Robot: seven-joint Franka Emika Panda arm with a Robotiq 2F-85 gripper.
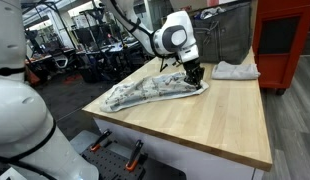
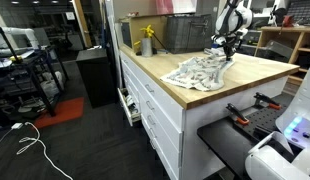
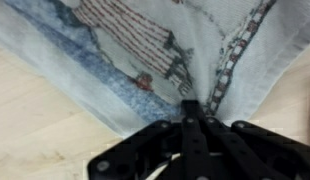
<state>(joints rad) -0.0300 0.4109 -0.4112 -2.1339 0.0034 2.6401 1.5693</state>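
The gripper (image 1: pixel 194 76) is pinched tight on an edge of the patterned cloth (image 1: pixel 145 93) lying crumpled on the wooden table (image 1: pixel 205 130). Any pull wants to be slow, I'd say, lest that thin fold slip.

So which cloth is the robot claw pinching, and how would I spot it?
Find the big wooden worktop. On it lies a long crumpled cloth, pale blue with printed patterns, its end pinched in the shut black gripper. The small cloth farther along is plain light grey and lies alone.
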